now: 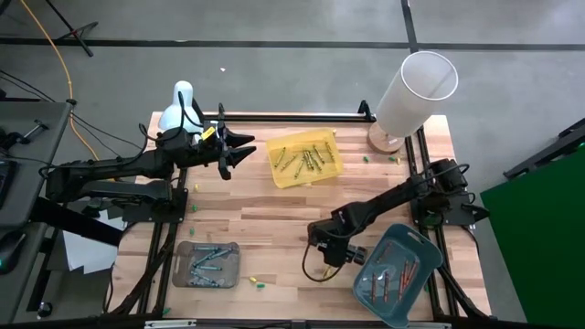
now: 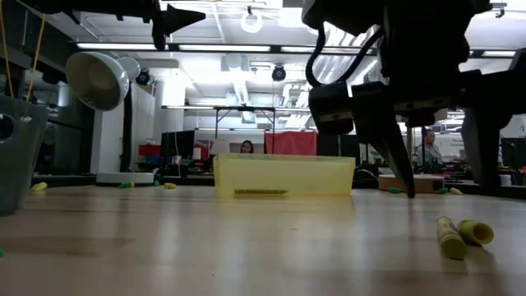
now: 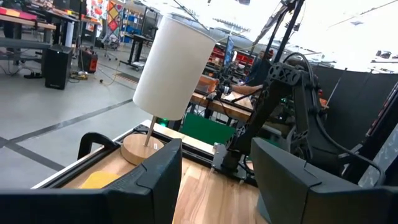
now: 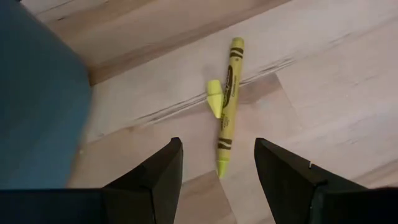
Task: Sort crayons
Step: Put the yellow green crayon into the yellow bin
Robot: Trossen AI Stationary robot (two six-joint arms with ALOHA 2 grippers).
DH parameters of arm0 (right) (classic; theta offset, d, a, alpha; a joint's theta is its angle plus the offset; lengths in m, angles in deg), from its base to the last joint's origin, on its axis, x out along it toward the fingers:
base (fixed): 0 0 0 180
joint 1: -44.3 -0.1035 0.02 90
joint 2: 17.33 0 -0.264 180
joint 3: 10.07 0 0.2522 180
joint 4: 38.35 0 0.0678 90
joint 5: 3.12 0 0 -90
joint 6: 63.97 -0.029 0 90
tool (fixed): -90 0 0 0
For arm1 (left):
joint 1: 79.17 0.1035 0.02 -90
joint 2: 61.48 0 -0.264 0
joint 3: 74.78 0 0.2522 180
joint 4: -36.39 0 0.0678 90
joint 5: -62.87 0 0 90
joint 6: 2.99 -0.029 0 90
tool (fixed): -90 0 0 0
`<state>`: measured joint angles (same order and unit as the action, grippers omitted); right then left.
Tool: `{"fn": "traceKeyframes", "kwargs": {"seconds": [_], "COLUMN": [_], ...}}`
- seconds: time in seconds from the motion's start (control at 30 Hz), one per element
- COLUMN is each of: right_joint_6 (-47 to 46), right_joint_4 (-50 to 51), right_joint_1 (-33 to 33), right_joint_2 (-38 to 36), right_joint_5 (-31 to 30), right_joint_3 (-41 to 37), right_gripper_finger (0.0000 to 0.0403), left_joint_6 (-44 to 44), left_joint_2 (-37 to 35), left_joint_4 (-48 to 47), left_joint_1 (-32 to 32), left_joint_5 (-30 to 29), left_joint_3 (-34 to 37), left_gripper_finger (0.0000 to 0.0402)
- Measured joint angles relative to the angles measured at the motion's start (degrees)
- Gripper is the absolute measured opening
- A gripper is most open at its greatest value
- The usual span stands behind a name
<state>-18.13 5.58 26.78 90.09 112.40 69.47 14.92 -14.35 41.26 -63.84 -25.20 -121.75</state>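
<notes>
A yellow crayon [image 4: 227,106] lies flat on the wooden table with a short yellow piece [image 4: 214,98] beside it, near the table's front edge; both also show in the low view [image 2: 449,237]. My right gripper [image 4: 217,168] is open just above them, pointing down, one finger on either side of the crayon's near end, touching nothing; it also shows in the high view [image 1: 329,251]. My left gripper [image 1: 228,151] is open and empty, raised at the far left, beside the yellow tray [image 1: 306,157] of yellow crayons.
A teal tray [image 1: 398,274] with red-orange crayons sits at the near right, close beside my right gripper. A grey tray [image 1: 207,263] with blue and green crayons sits at the near left. A lamp with a white shade [image 1: 416,91] stands at the far right. Small crayon bits [image 1: 259,284] lie loose.
</notes>
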Motion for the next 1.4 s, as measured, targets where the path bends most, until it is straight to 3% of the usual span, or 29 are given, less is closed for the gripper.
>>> {"fn": "traceKeyframes", "kwargs": {"seconds": [0.53, 1.1, 1.23, 1.4], "right_joint_6": [-4.0, -6.6, -7.6, -10.4], "right_joint_4": [-10.2, -20.9, -20.9, -20.9], "right_joint_1": [-0.2, -2.0, -2.1, -2.1], "right_joint_2": [-0.3, 2.9, 3.0, 3.1], "right_joint_5": [-1.9, -2.8, -3.9, -5.6], "right_joint_3": [-7.7, -8.9, -8.9, -8.8], "right_gripper_finger": [0.0192, 0.0189, 0.0157, 0.0065], "left_joint_6": [0.0, 0.0, 0.0, 0.0], "left_joint_2": [0.0, 0.0, 0.0, 0.0], "left_joint_4": [-1.0, -2.1, -2.4, -2.4], "left_joint_1": [0.0, 0.0, 0.0, 0.0], "left_joint_5": [0.0, 0.0, 0.0, 0.0], "left_joint_3": [0.0, 0.0, 0.0, 0.0], "left_gripper_finger": [0.0181, 0.0181, 0.0181, 0.0181]}}
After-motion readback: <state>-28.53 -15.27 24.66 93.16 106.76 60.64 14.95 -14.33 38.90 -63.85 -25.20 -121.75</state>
